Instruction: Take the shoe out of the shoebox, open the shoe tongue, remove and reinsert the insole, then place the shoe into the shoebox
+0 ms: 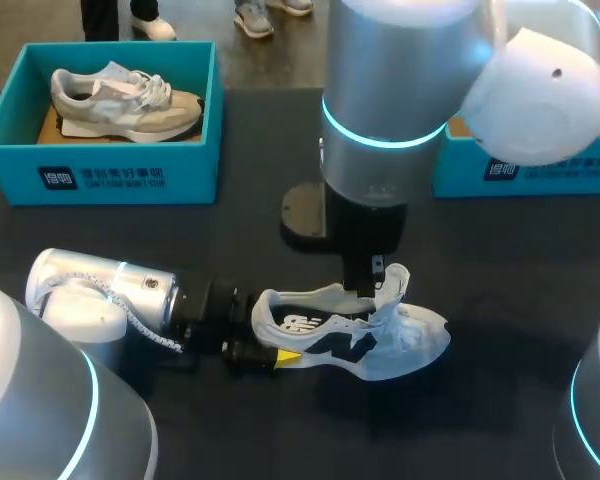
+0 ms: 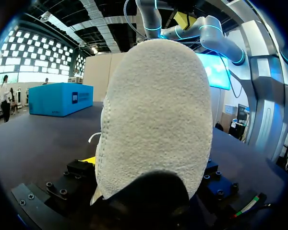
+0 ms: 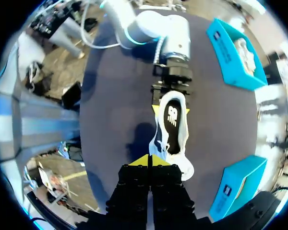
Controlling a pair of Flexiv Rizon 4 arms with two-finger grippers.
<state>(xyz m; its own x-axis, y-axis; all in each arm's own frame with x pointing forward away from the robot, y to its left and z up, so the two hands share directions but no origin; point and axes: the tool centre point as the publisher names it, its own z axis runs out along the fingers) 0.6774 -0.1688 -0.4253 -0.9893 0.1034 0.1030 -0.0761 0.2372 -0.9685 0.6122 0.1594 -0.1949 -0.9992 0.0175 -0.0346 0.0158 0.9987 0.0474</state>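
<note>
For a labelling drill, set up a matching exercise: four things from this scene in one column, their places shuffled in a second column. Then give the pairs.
Things:
1. white shoe
2. beige shoe
3. left claw
4. right claw

Places:
A. inside the left box
B. gripping the white shoe's heel
C. lying on the table, outside any box
D. above the white shoe, tips together

Pairs: 1-C, 2-A, 3-B, 4-D
</note>
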